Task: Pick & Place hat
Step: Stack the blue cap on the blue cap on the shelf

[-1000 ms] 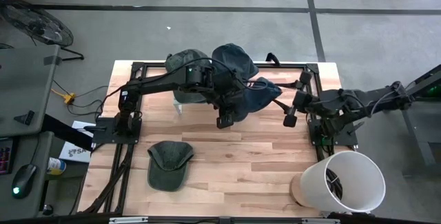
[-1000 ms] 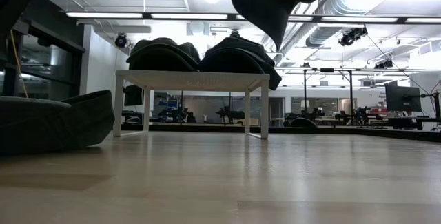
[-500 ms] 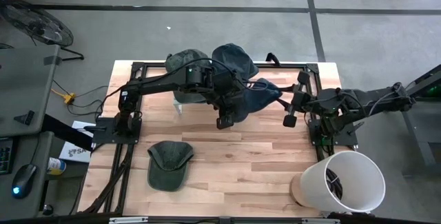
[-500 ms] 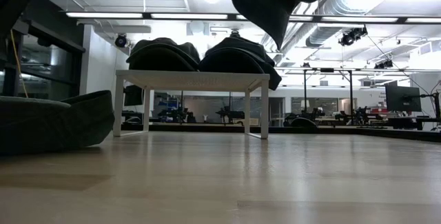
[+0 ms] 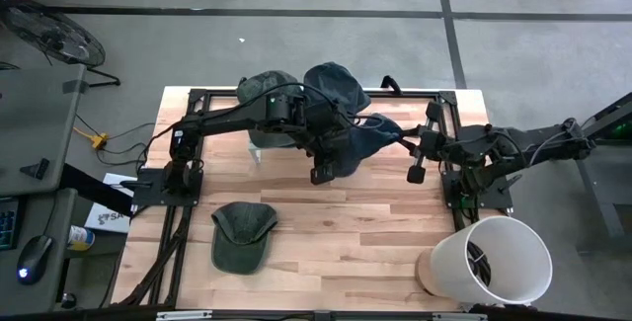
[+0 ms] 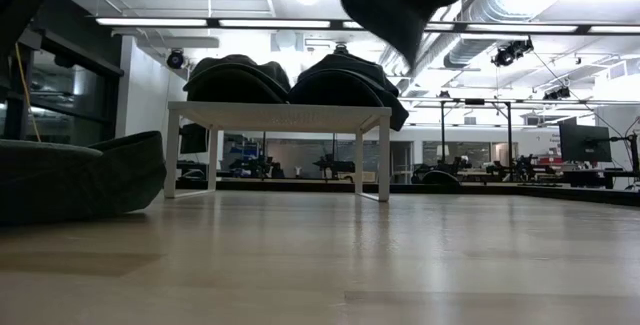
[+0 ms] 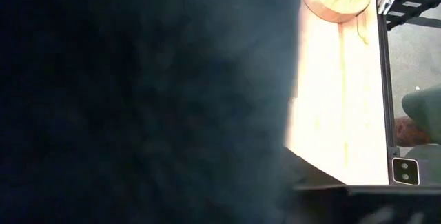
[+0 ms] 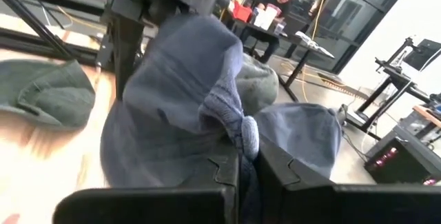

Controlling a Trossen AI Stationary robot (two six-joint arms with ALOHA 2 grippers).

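- We find the blue hat (image 5: 360, 138) held in the air over the middle of the wooden table (image 5: 336, 222), stretched between the two arms.
- The right gripper (image 8: 248, 156) has its jaws closed on a bunched fold of the blue hat's fabric; the right wrist view shows the cloth pinched between the two dark fingers (image 8: 286, 172).
- The left gripper (image 5: 331, 153) is at the hat's other side, over the table's centre. Its wrist view is almost wholly covered by dark cloth, and we cannot tell how its jaws stand.
- In the low view, the hat (image 6: 400, 5) hangs at the top of the picture, clear of the tabletop.
- A green cap (image 5: 242, 234) lies flat on the table's near left part, well apart from both grippers.
- Two further dark hats (image 5: 296, 84) sit on a small white stand (image 6: 275, 117) at the table's far edge.
- A white bin (image 5: 494, 260) stands at the near right corner.
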